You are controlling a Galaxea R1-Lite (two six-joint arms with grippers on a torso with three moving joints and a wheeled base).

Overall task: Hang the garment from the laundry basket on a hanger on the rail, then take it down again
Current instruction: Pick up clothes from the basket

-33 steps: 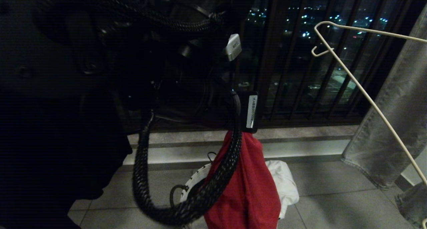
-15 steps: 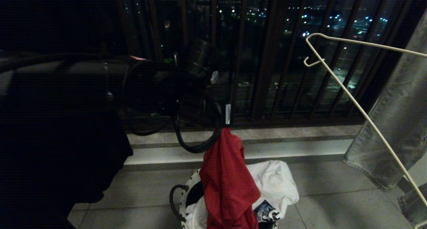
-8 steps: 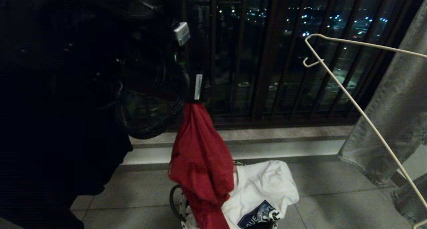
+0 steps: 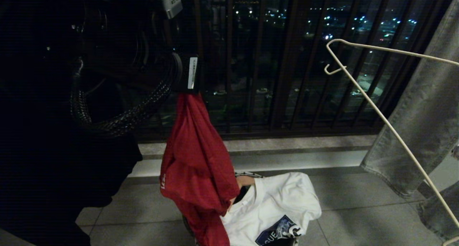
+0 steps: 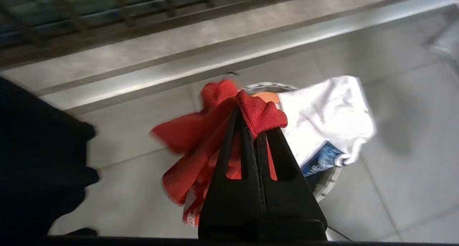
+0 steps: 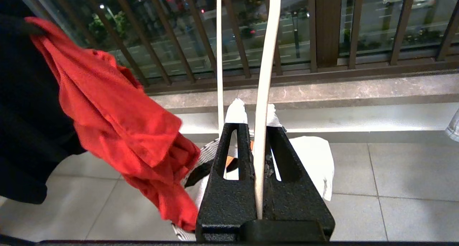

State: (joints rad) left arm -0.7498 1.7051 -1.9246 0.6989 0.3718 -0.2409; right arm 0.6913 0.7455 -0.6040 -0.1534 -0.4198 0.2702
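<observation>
Left wrist view: my left pincer (image 5: 256, 106), jaws pinched tight on a bunched fold of the red short-sleeved cotton T-shirt (image 4: 195, 160), which hangs crumpled above the small round white-rimmed woven laundry basket (image 5: 324, 183) on the tiled floor. My right pincer (image 6: 252, 115) is clamped on the thin white wire hanger (image 4: 380, 111), held off to the right.

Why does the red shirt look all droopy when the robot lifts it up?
The red shirt is probably soft and floppy: pinched at one spot by the left gripper, it hangs in loose folds. It seems light, since that small pinch carries it. It would likely swing or sag onto the white shirt if moved.
</observation>
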